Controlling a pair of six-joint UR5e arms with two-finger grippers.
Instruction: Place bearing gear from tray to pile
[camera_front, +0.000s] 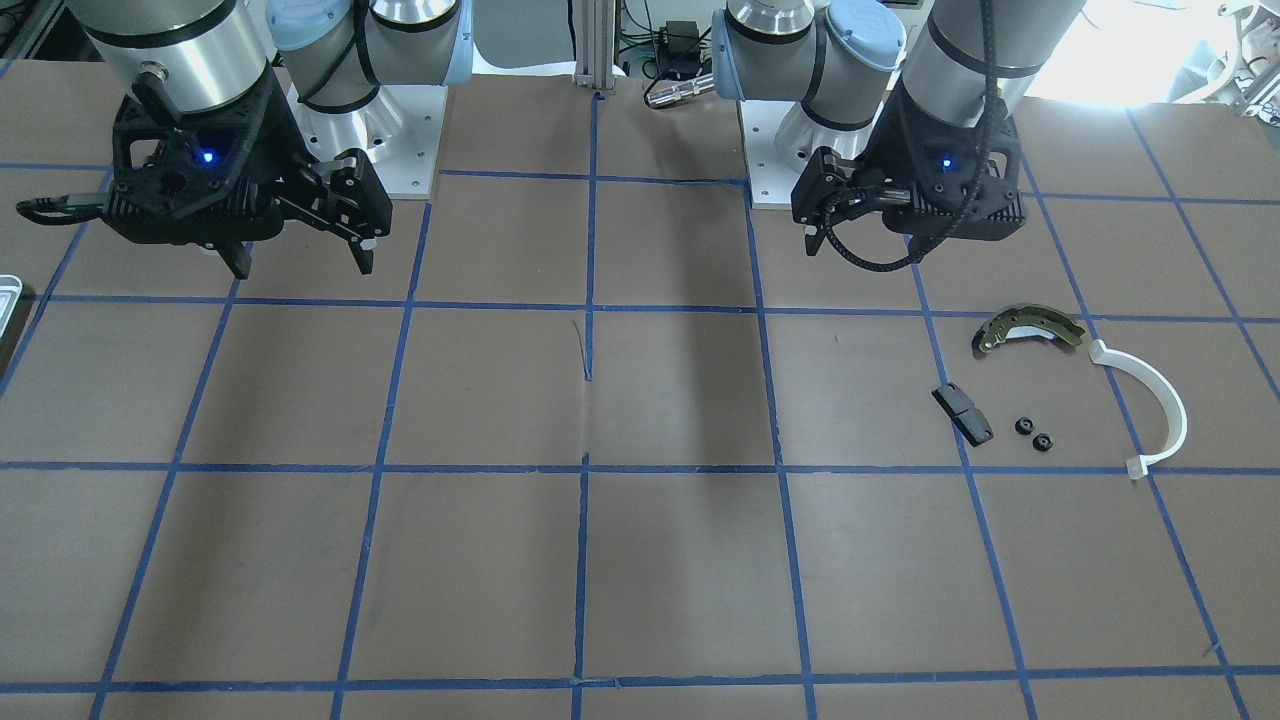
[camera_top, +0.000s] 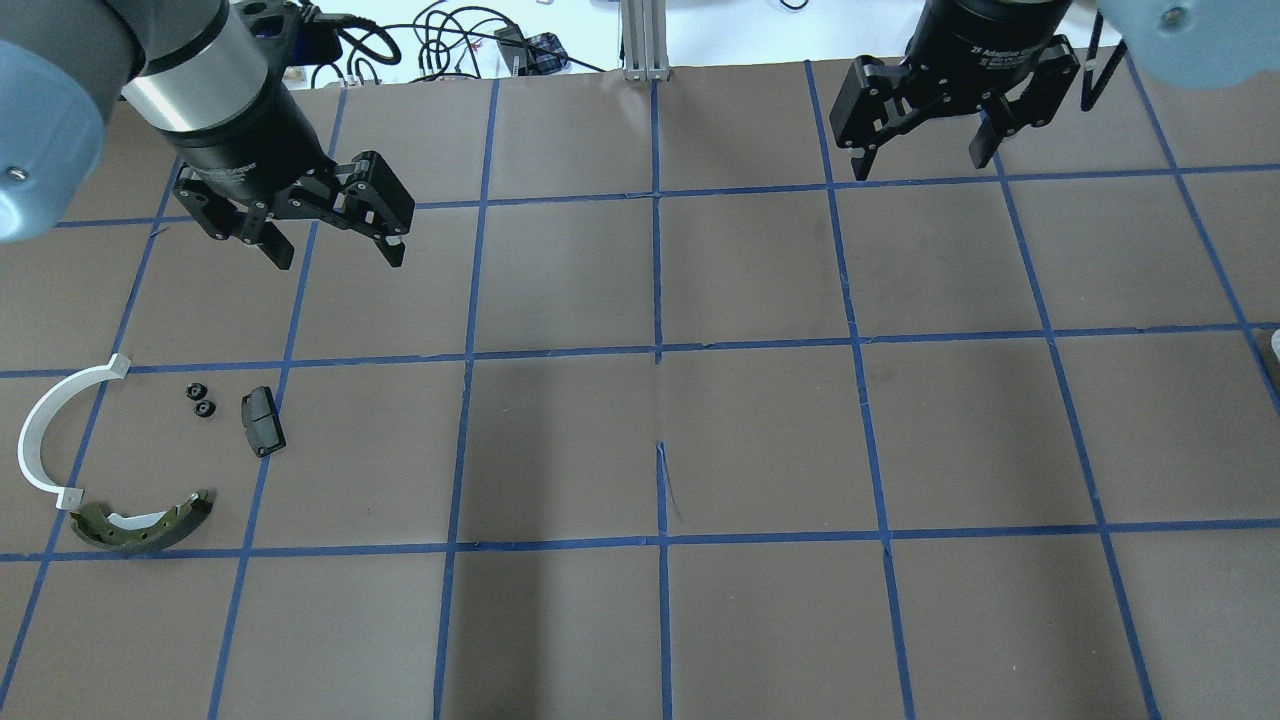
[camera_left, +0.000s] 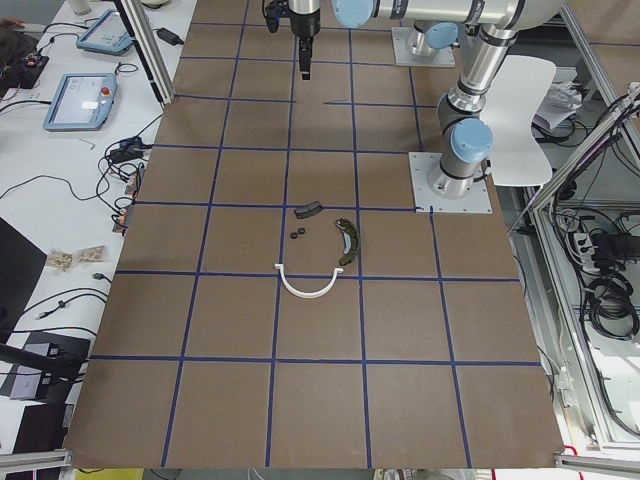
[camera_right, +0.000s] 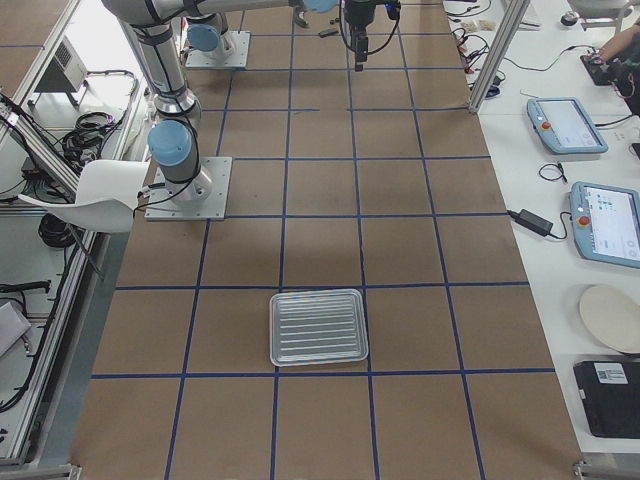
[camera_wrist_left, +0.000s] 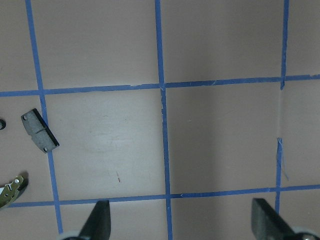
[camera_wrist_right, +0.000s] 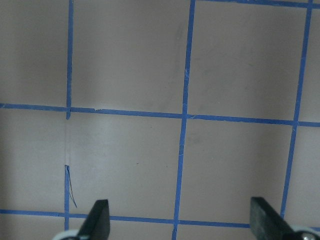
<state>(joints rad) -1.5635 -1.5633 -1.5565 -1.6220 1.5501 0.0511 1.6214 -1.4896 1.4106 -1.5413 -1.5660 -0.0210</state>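
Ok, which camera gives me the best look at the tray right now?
The exterior right view: the whole tray sits in frame, rim and ribbed floor unobstructed. The front-facing view catches only a sliver at its left edge, the overhead only a sliver at its right edge. The left view and both wrist cameras miss it.

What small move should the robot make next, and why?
Probably none: I would leave the robot parked. The tray looks empty in the right side view. Two small black gears already lie in the pile, beside the black pad. The left gripper and the right gripper hang open and empty, so nothing seems left to carry.
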